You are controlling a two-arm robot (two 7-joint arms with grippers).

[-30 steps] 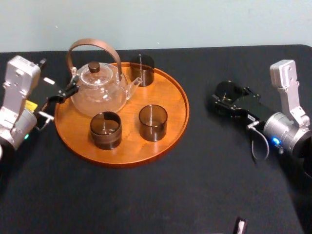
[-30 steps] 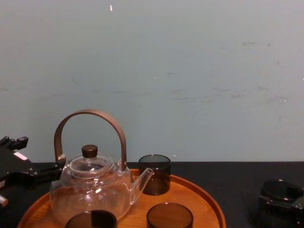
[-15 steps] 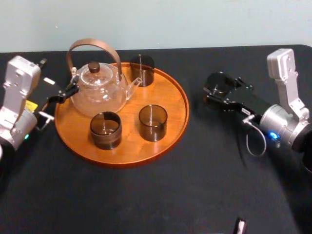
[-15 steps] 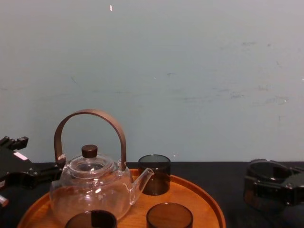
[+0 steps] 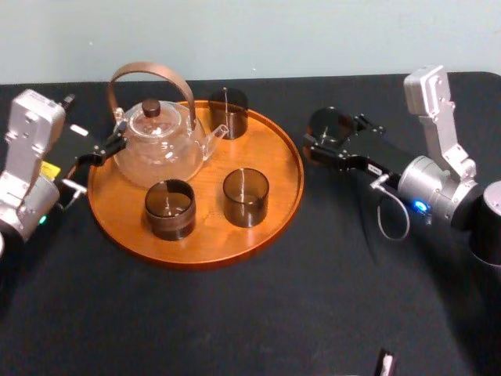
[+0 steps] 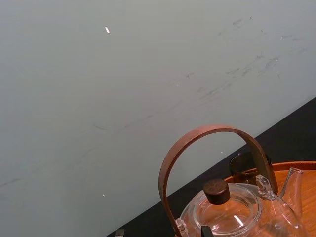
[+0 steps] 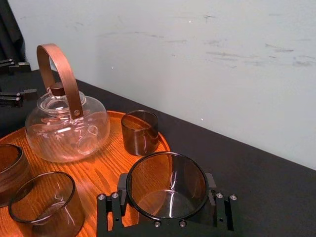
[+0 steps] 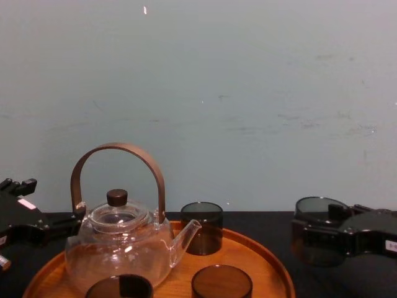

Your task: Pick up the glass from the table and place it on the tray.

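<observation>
My right gripper (image 5: 327,142) is shut on a dark smoky glass (image 5: 329,127), holding it upright just above the black table (image 5: 313,298), a little right of the tray's rim. In the right wrist view the glass (image 7: 168,183) sits between the black fingers (image 7: 109,210). From the chest, the glass (image 8: 315,231) hangs at the right. The round orange-brown tray (image 5: 205,239) carries a glass teapot (image 5: 160,145) and three dark glasses (image 5: 246,196). My left gripper (image 5: 102,149) rests open at the tray's left edge, beside the teapot.
The teapot's tall brown handle (image 5: 149,74) arches over the tray's back left. The tray's right portion (image 5: 278,160) is bare wood. A pale wall stands behind the table. A small object (image 5: 385,364) lies at the front edge.
My right gripper has carried the glass leftward toward the tray and lifted it slightly. The left arm, the teapot and the glasses on the tray have not moved.
</observation>
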